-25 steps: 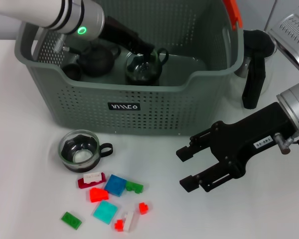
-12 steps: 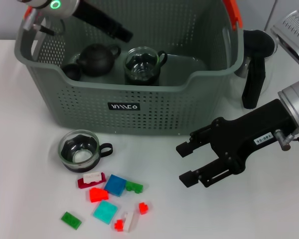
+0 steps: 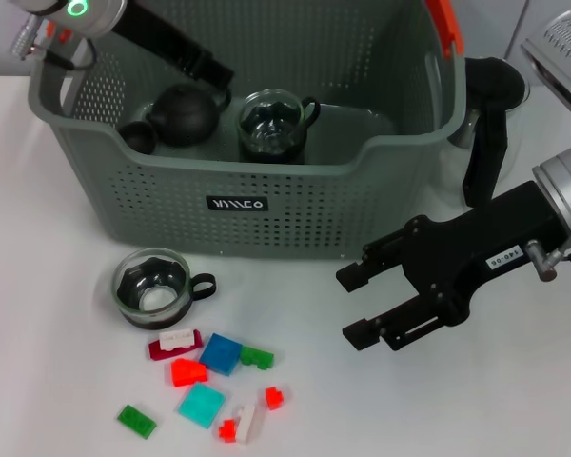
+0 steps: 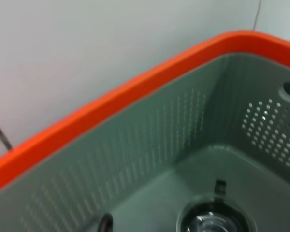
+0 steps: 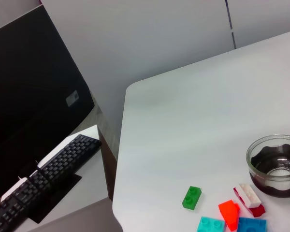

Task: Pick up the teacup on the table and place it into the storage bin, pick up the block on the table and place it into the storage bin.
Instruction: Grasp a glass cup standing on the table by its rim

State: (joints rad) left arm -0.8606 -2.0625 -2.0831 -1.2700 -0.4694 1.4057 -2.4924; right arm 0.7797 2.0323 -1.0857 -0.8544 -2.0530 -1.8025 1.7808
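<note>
Hovering with jaws apart, the right gripper could scatter the blocks or tip the teacup just in front of the bin; left gripper's pincer unclear.

White table, grey wall

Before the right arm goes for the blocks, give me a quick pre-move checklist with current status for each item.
1. Right end effector open, nothing held: ok.
2. Left end effector clear of the storage bin: not ok, it hangs over the bin interior; its fingers: cannot tell.
3. One glass teacup inside the bin: ok.
4. Second glass teacup binned: not ok, it stands on the table.
5. Blocks reachable: ok, scattered loose on the table in front of the bin.
</note>
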